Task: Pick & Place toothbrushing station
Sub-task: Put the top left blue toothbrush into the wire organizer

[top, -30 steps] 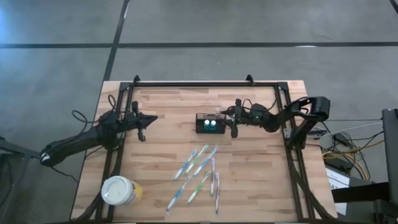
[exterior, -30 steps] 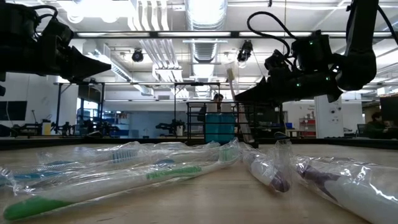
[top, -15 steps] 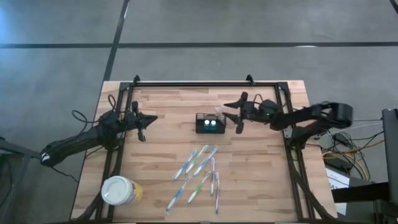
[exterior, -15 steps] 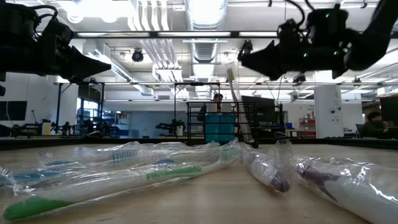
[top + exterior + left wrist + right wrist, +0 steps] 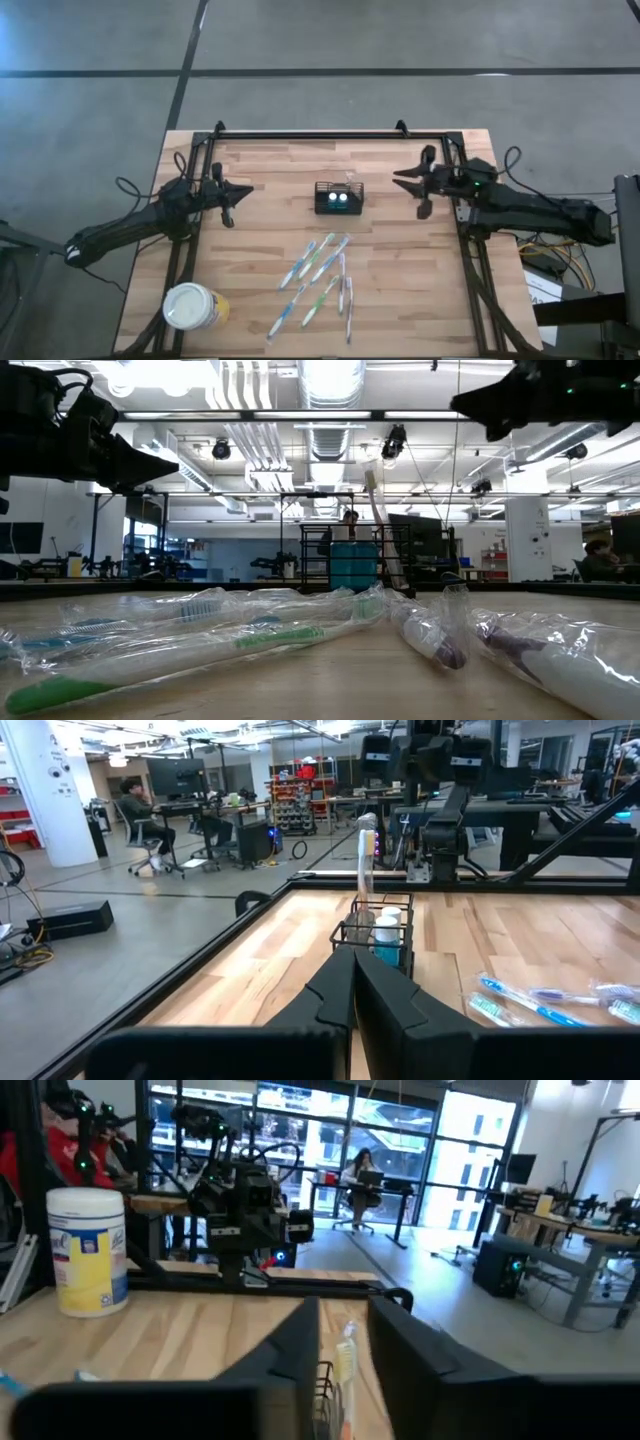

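Note:
The toothbrushing station [image 5: 338, 198], a small black open-topped caddy, stands on the wooden table's middle. One toothbrush [image 5: 365, 860] stands upright in it. My left gripper [image 5: 228, 205] hovers left of it, shut and pointing level at it [image 5: 352, 955]. My right gripper [image 5: 410, 188] hangs high to its right, near the table's right edge, and is open. The caddy's corner [image 5: 325, 1380] and the brush head show low between its fingers [image 5: 345, 1315], farther off. In the low view this gripper [image 5: 480, 402] is at the top right.
Several plastic-wrapped toothbrushes [image 5: 320, 280] lie loose on the near half of the table. A round white-lidded yellow tub [image 5: 192, 306] stands at the near left corner. A black frame rail [image 5: 310, 135] runs along the table's far and side edges.
My right gripper has drawn back from beside the caddy toward the table's right edge and has risen well above the table. The caddy and its toothbrush stay where they were.

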### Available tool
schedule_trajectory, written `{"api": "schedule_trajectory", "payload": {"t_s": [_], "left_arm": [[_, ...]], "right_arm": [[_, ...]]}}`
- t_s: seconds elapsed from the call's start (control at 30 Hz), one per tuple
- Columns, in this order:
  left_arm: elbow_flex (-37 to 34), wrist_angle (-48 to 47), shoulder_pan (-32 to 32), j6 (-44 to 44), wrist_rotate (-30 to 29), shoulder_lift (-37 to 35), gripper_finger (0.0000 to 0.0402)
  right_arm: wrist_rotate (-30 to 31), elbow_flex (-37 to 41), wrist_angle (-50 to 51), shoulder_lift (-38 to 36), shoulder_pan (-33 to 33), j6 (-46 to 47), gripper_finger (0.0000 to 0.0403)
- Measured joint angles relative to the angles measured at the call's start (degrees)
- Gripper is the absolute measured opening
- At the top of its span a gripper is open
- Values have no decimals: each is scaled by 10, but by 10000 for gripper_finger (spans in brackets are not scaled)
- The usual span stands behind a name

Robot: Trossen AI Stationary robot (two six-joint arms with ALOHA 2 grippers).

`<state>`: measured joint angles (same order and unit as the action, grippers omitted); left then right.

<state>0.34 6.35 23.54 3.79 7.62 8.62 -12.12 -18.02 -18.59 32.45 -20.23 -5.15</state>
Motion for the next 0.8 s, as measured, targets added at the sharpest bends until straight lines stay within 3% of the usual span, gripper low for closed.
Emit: {"api": "schedule_trajectory", "payload": {"t_s": [0.13, 0.33, 0.8], "left_arm": [[0, 0, 0, -5, 0, 0, 14], [0, 0, 0, -7, 0, 0, 14], [0, 0, 0, -8, 0, 0, 14]], "right_arm": [[0, 19, 34, -70, 0, 1, 16], [-5, 72, 34, -154, 0, 9, 9], [-25, 168, 6, -252, 0, 51, 8]]}}
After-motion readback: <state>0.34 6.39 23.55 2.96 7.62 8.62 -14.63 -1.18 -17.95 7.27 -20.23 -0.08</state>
